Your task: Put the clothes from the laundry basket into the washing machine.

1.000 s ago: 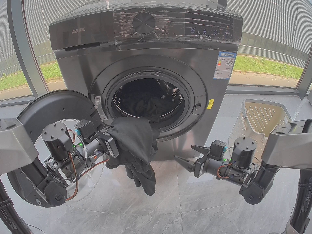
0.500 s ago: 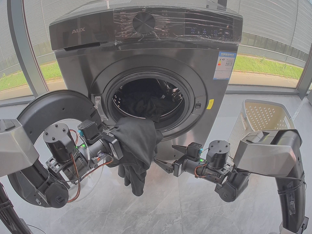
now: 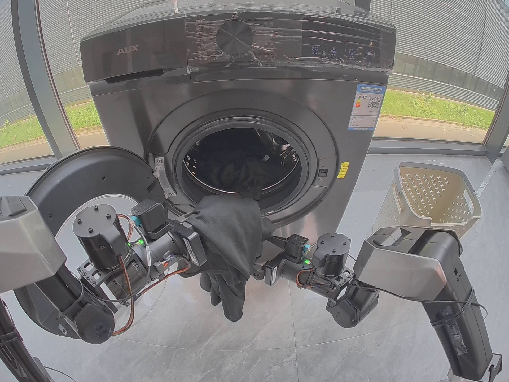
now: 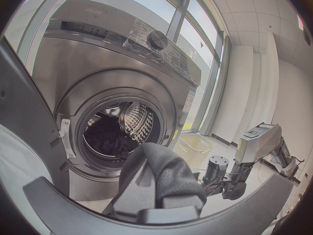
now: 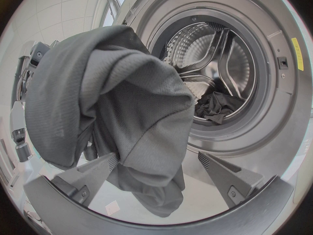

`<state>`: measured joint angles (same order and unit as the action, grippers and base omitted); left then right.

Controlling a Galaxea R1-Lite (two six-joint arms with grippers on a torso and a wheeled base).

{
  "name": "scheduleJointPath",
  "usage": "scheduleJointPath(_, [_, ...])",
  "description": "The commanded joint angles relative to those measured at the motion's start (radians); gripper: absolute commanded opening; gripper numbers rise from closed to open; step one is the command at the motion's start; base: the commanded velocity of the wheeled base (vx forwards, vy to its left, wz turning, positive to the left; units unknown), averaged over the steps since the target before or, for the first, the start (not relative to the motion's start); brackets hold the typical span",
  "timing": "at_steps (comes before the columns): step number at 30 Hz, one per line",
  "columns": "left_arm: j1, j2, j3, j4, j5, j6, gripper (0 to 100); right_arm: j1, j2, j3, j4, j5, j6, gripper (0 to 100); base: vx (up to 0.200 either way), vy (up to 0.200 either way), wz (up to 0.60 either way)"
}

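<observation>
A dark grey garment point(image 3: 230, 234) hangs over my left gripper point(image 4: 156, 196), which is shut on it just below and in front of the washing machine's drum opening point(image 3: 241, 163). The cloth's lower end dangles toward the floor. More dark clothes point(image 5: 216, 106) lie inside the drum. My right gripper point(image 5: 156, 157) is open, with its fingers point(image 5: 225, 177) spread on either side of the hanging cloth point(image 5: 130, 115), close to it on its right side. The cream laundry basket point(image 3: 424, 166) stands on the floor to the right of the machine, and I see no clothes inside it.
The washing machine point(image 3: 238, 86) fills the middle of the head view. Its round door point(image 3: 90, 179) stands open to the left, behind my left arm. Grey tiled floor point(image 3: 265, 340) lies below. Tall windows surround the machine.
My right arm has swung left from near the basket until its open gripper is against the hanging garment. The left gripper has carried the garment slightly right, toward the opening.
</observation>
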<state>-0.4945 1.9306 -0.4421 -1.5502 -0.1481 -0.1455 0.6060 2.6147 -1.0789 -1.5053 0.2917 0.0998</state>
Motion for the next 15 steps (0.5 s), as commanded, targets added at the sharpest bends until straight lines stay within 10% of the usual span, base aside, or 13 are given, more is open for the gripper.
scheduleJointPath(1, [-0.009, -0.002, 0.005, -0.001, -0.001, -0.003, 0, -0.003, 0.042, -0.045, -0.01, 0.0, -0.003, 0, 0.0, 0.0, 0.0])
scheduleJointPath(15, [0.027, 0.011, -0.01, 0.001, 0.004, -0.005, 0, -0.032, -0.171, 0.151, -0.039, -0.028, 0.001, 0, 0.0, 0.0, 0.0])
